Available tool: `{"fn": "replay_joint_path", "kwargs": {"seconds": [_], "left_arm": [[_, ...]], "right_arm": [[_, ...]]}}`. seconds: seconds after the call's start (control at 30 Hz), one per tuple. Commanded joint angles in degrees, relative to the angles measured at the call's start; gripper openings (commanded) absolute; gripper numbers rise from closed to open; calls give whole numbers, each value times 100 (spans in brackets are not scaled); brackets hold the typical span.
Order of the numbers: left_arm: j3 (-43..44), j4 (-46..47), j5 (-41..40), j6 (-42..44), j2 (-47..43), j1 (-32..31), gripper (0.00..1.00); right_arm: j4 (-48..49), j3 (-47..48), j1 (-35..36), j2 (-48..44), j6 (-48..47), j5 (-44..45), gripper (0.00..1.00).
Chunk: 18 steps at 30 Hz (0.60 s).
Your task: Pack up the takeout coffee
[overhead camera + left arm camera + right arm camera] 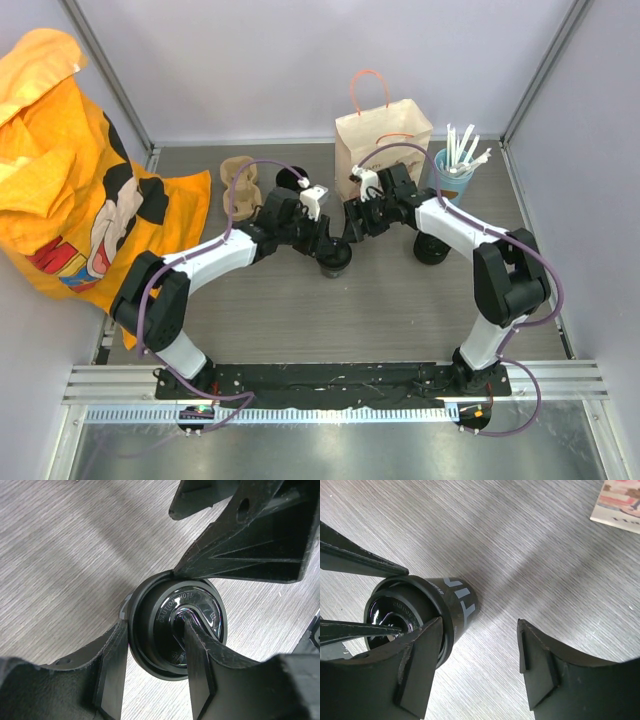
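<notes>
Left jaws pinching takeout coffee (165,611) rim, right jaws open beside it

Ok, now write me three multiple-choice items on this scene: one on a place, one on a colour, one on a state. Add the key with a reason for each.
1. Where does the paper bag stand?
A. at the far edge, beside the cup of straws
B. at the near edge, between the arm bases
C. lying flat at mid-table

2. What colour is the cup of straws?
A. red
B. light blue
C. black

3. How is the right pincer by the takeout coffee?
A. shut on the cup
B. shut on a straw
C. open, one finger next to the cup

Key:
1 A: the top view shows the bag upright by the back wall, next to the straws.
2 B: its wall is pale blue.
3 C: the right wrist view shows a wide gap between its fingers, with the cup off to one side.
</notes>
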Motion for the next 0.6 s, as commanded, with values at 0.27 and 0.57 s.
{"fn": "replay_joint_path", "kwargs": {"seconds": [0.27, 0.57], "left_arm": [[-232, -893, -981, 651, 490, 103, 52], [-144, -973, -955, 660, 411, 218, 73]], "right_arm": [[-380, 376, -137, -647, 83, -1166, 72], [-582, 544, -164, -831, -189, -1395, 73]]}}
